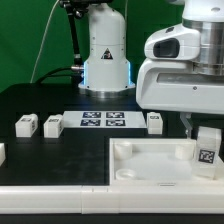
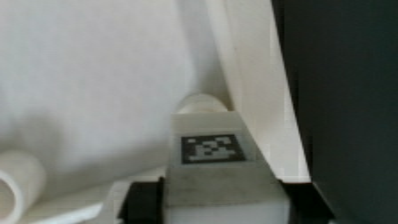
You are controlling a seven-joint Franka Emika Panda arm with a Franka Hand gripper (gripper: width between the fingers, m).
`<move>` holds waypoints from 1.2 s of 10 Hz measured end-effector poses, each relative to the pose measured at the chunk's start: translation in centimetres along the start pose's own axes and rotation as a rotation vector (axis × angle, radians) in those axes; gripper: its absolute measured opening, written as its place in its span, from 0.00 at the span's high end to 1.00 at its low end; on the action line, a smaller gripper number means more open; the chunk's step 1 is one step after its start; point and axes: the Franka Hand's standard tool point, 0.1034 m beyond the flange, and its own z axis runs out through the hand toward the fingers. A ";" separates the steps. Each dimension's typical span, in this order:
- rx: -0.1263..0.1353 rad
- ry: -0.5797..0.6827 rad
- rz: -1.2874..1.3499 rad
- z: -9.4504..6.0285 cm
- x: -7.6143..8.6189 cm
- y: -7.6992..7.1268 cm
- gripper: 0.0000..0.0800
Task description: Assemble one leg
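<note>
One leg [image 1: 207,153], clamped in the gripper [image 2: 214,198], stands at a corner of the panel [image 1: 140,165]; insertion looks underway, and next it needs turning to screw it in.

leg [image 1: 207,150]: white plastic, smooth, with a faint sheen
tag [image 2: 214,148]: black-and-white print, matt
panel [image 1: 150,160]: white plastic, smooth, soft gloss along the raised rim
table [image 1: 40,100]: black, matt, even
marker board [image 1: 103,121]: white, flat, matt, printed squares
arm shell [image 1: 180,85]: white plastic, glossy, catching light
backdrop [image 1: 30,40]: green, matt, looks like cloth
</note>
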 end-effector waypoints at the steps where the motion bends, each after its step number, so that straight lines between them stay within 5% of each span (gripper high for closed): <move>1: -0.004 0.002 0.121 0.0 -0.1 -0.1 0.63; 7: -0.011 0.013 0.607 0.2 -0.6 -0.9 0.63; 8: -0.011 0.013 0.604 0.2 -0.7 -1.0 0.56; 9: -0.011 0.012 0.575 0.2 -0.7 -1.0 0.31; 12: -0.012 0.012 0.415 0.1 -0.5 -0.8 0.20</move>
